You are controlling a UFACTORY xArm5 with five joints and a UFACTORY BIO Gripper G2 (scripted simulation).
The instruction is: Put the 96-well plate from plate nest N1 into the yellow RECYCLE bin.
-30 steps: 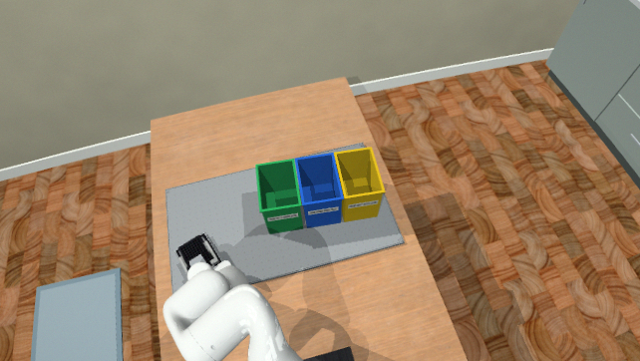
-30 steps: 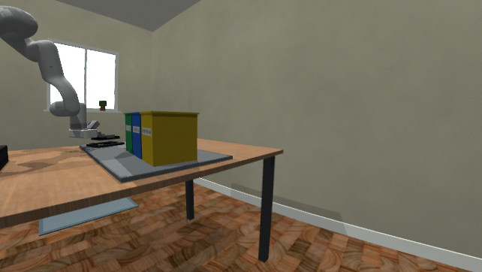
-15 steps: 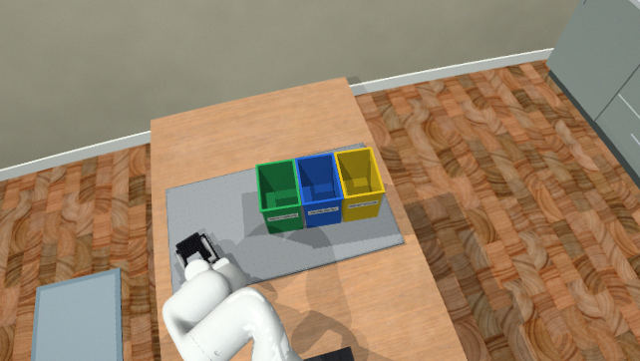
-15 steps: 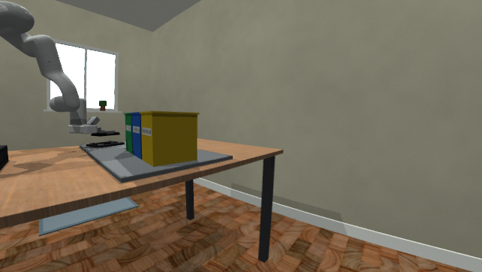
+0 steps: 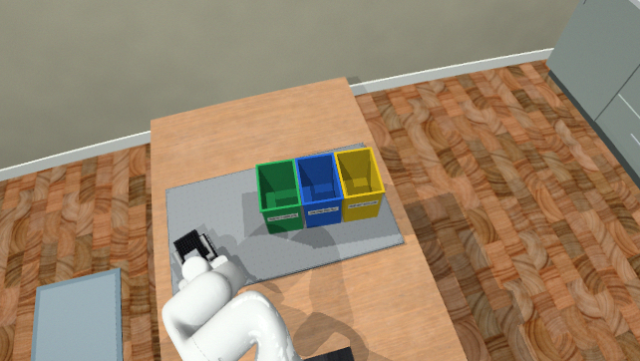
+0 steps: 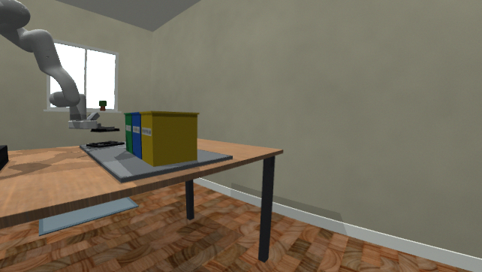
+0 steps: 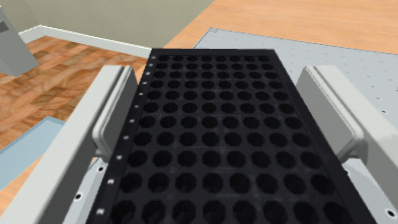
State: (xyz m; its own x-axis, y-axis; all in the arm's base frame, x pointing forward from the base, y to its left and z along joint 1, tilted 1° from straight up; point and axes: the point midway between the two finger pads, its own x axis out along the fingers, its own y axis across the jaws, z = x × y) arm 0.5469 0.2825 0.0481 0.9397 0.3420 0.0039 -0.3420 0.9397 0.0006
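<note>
The black 96-well plate is level between the two fingers of my gripper, which is shut on its long sides. The plate hangs above the black plate nest, with a visible gap in the exterior view. The nest is hidden under the plate in the wrist view. The yellow bin stands upright and empty, last in the row, away from the gripper. Its label is too blurred to read.
The blue bin and green bin stand upright beside the yellow one, between it and the gripper. All three stand on the grey board. A black box is near the arm.
</note>
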